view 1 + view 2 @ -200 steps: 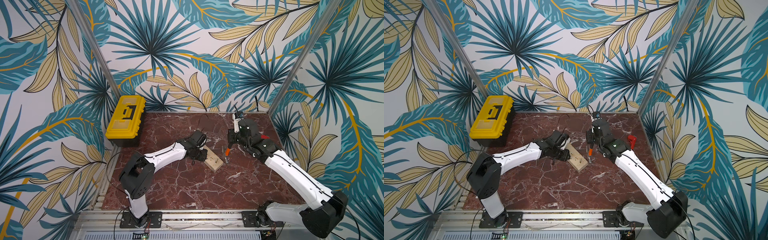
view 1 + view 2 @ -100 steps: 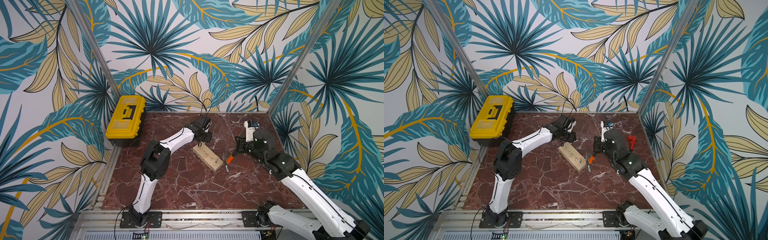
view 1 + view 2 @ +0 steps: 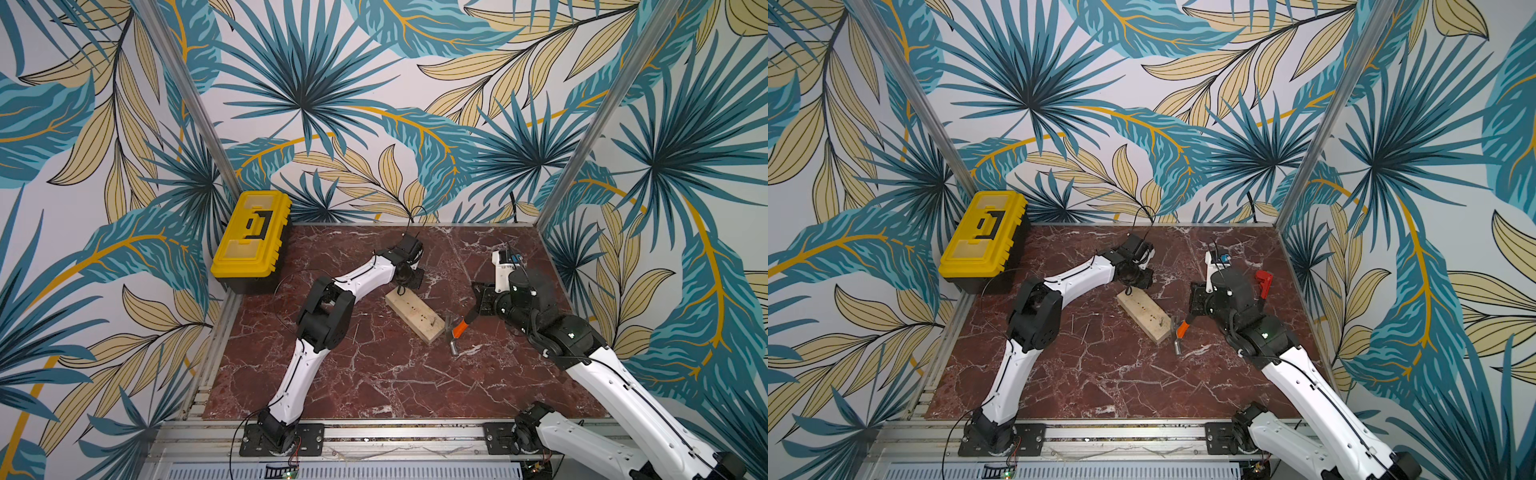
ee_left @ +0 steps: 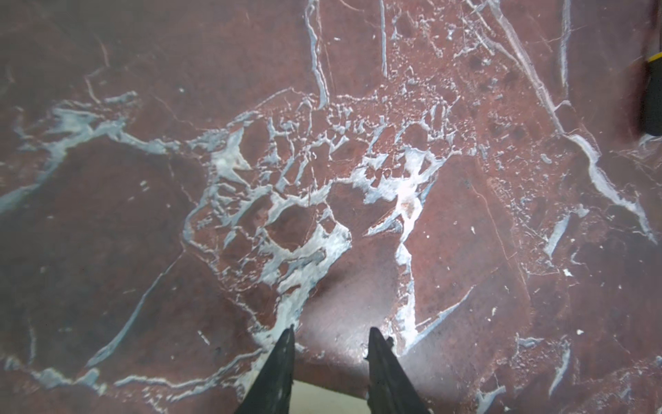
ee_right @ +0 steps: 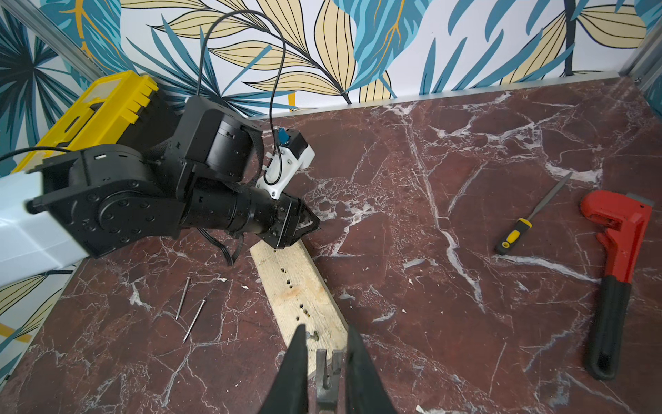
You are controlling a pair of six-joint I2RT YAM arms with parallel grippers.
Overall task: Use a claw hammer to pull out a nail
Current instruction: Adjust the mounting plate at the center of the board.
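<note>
Orange-handled claw hammer [image 3: 459,328] is held tight in the right jaws, its head just beside the wooden block [image 3: 412,306], while the left jaws stand a little apart.

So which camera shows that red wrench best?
The right wrist view: the whole red wrench lies unobstructed. In a top view only its head shows behind the right arm; the left wrist view misses it.

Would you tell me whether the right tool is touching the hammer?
Touching: a top view shows the right tool closed on the black handle of the hammer.
</note>
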